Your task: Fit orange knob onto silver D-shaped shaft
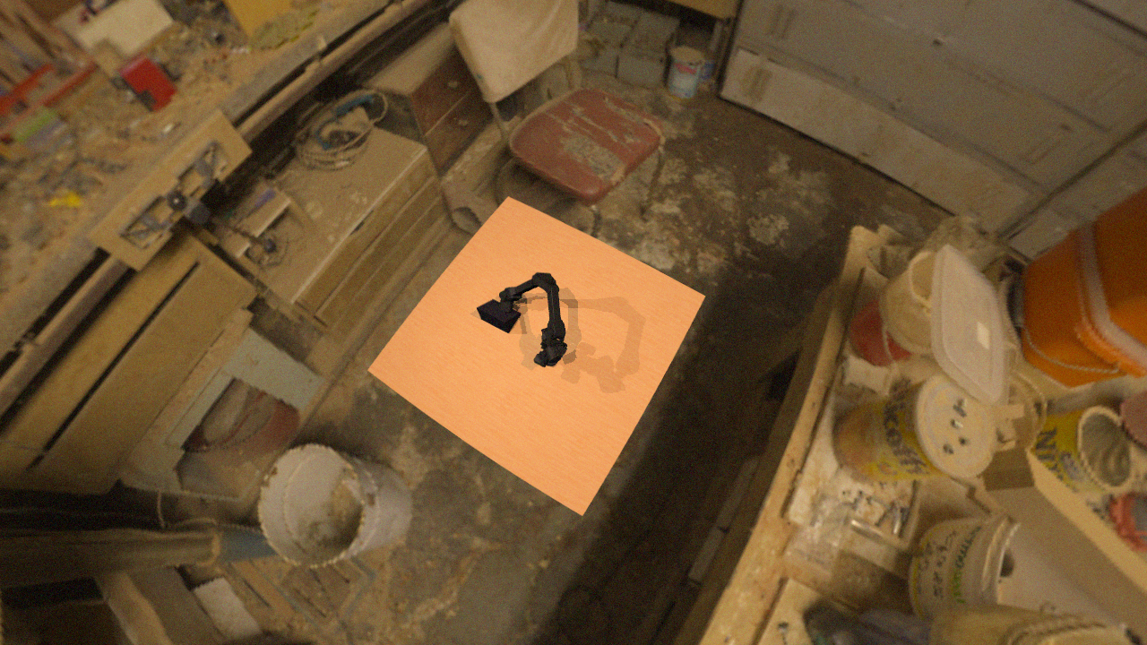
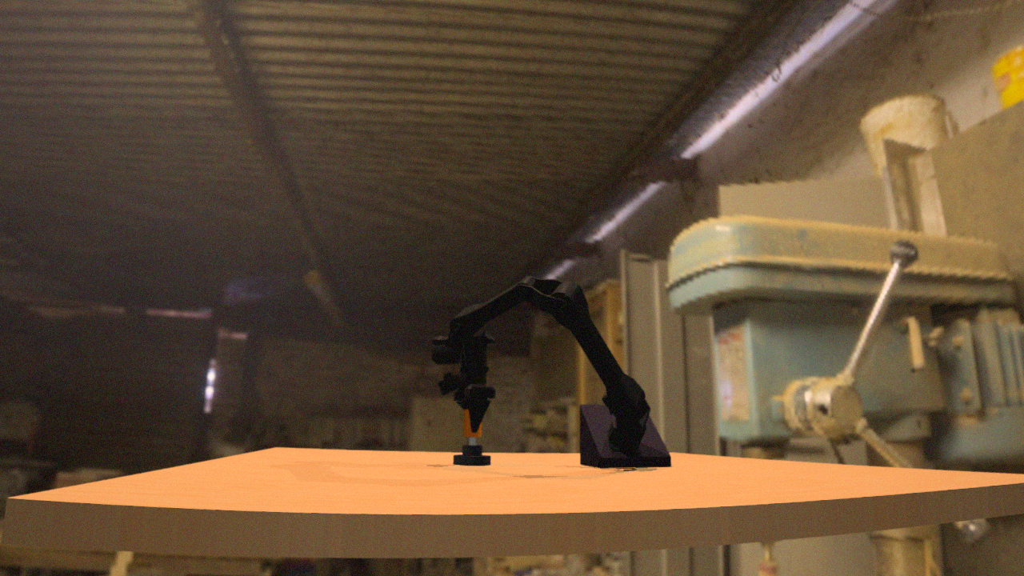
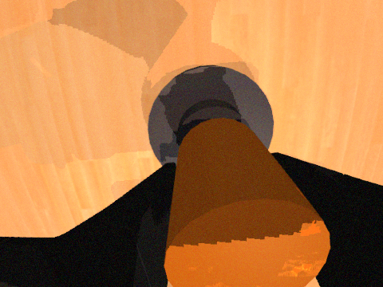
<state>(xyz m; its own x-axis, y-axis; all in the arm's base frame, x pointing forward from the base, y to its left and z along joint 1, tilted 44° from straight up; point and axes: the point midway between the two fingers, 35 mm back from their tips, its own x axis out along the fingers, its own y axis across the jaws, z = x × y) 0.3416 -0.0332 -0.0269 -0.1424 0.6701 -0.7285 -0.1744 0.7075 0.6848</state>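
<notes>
So from the top view you get the black arm (image 1: 555,308) (image 2: 598,343) standing on the desk (image 1: 481,392) (image 2: 358,494), bent over like a hook. Its dark wedge-shaped base (image 1: 490,319) (image 2: 593,447) sits on the left part of the desk, and the tool end is to the right of that and nearer. The knob can't be made out from up there, the arm covers that spot.

Exterior view is more useful. The base is on the right here, and the tool (image 2: 475,422) (image 3: 222,167) points down on the left, clamped on the orange knob (image 2: 472,432) (image 3: 239,183). The knob is upright, right above the round pedestal (image 2: 471,459) (image 3: 257,115), which is black and stands on the desk. A short bit of the silver shaft (image 2: 471,441) shows between the two, so the knob isn't all the way down.

Wrist view: black fingers left and right of the knob, gripping it. The pedestal's disc shows past the knob's far end. Can't see the hole or either flat side, so no clue whether they line up.
</notes>
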